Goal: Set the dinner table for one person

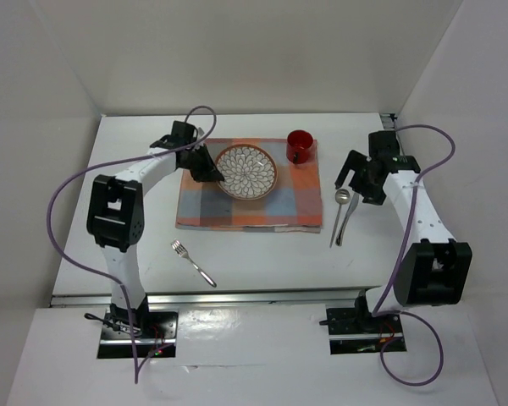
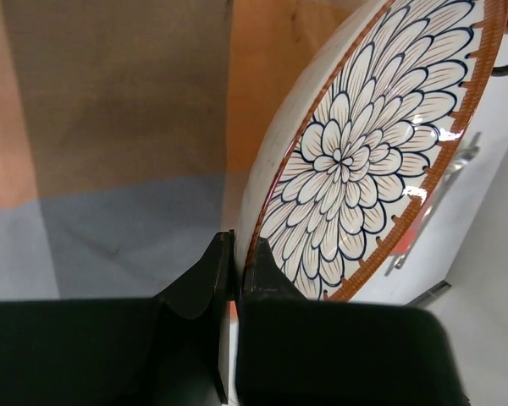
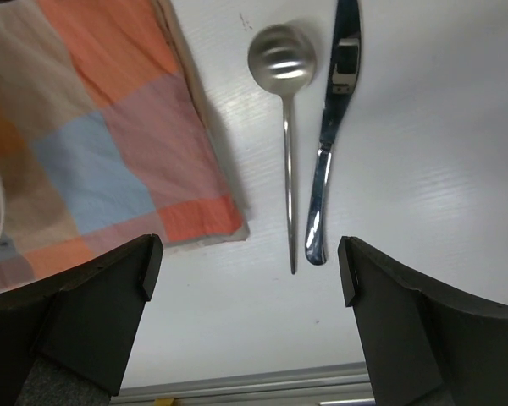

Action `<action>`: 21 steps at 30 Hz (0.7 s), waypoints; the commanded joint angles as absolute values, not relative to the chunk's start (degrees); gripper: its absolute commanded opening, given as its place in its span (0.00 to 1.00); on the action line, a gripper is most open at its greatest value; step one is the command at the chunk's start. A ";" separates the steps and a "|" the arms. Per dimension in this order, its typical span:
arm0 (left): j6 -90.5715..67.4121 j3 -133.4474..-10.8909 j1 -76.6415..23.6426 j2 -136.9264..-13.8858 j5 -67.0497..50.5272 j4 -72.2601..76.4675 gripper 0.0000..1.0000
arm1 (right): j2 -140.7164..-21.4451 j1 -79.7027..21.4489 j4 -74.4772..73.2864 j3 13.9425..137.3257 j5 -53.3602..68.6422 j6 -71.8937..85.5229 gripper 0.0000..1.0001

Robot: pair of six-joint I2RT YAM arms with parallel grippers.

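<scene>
You see the worktop filling the middle of the top view: a large, flat, matte-white rectangle with a pale metal rail along its near edge, bare across most of its lower half and enclosed by white walls on the far and side edges.

Count the things on it:
- one orange-and-blue checked mat, just above the centre of the frame
- one flower-patterned plate with a brown rim, at the mat's upper middle
- one red mug, on the mat's upper right corner
- one fork, alone on the white surface lower left of the mat
- one spoon and one knife, side by side just right of the mat, with the spoon nearer the cloth

Two arms reach in. Your left end effector has its fingers pressed together on the plate's left rim, pinching it. You cannot tell whether the plate is off the cloth. Your right end effector is spread wide and holds nothing. It hangs above the spoon and knife at the right of the frame.
</scene>
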State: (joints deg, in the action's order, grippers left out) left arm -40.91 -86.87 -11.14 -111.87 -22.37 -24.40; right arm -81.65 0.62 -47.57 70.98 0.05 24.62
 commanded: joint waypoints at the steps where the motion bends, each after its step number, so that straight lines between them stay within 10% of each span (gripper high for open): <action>1: -42.80 -92.45 -12.13 -112.84 -28.73 -16.18 0.00 | -78.14 1.75 -49.22 69.87 0.35 25.22 0.98; 16: -40.61 -99.74 -15.38 -122.95 -25.40 -21.69 0.00 | -76.90 2.29 -43.78 59.95 0.09 26.89 0.89; 21: -37.80 -102.92 -15.91 -126.47 -22.60 -28.12 0.40 | -79.01 2.81 -40.96 57.66 1.14 27.42 0.57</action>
State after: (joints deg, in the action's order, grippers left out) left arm -40.03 -99.68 -15.09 -126.32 -21.78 -26.28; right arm -79.13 2.31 -45.32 58.43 0.89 26.15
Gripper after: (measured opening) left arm 0.360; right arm 0.646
